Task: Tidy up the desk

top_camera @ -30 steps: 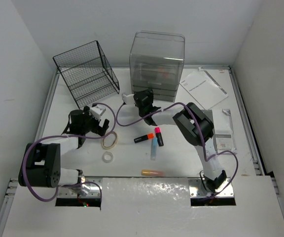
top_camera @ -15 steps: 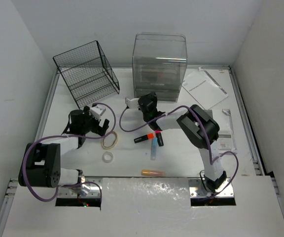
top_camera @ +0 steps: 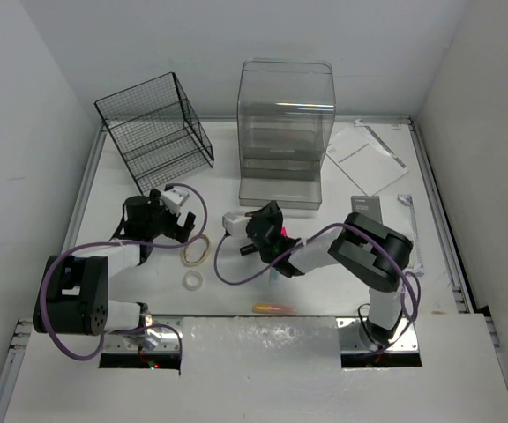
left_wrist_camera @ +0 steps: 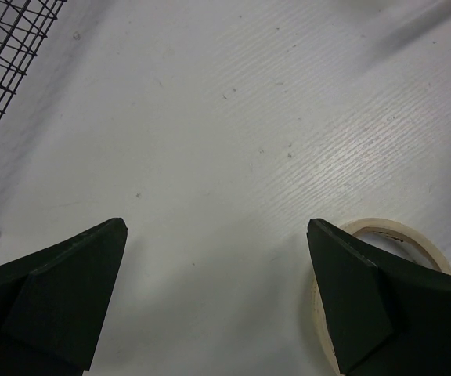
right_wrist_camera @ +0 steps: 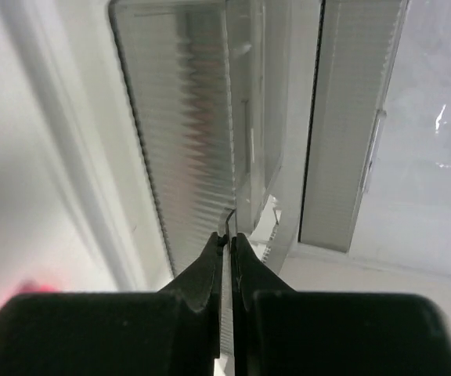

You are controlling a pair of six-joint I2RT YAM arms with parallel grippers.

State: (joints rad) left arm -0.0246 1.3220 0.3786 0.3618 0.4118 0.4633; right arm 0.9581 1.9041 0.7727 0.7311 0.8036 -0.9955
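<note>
— Start at the left. What has the left hand [left_wrist_camera: 216, 229] got?

— Nothing. Its fingers are spread wide, low over the counter [left_wrist_camera: 225, 117]. The wire basket [top_camera: 153, 132] stands beyond it to the left, and a tape ring [left_wrist_camera: 382, 235] lies just beside one finger, partly hidden behind it.

— And the counter itself?

— It lies flat directly under both hands. Its long axis looks to run left to right, across the two arms, though the overhead view foreshortens it.

— The right hand [right_wrist_camera: 227, 239]?

— Fingers pressed together, and I see the clear drawer's thin front edge pinched between them. It sits near the counter's middle, pointing away from the bases toward the clear drawer unit [top_camera: 285, 132], where a lower drawer looks pulled out.

— What does the next move turn on?

— My guess is that loose pieces go into that drawer. A black marker [top_camera: 250, 249] lies just beside the right hand, on its near side, so that arm is the nearer one. The tape ring suits the left arm. The right hand must spread first.

— Farther right?

— Papers [top_camera: 366, 157] at the far right, well apart from both hands.
</note>
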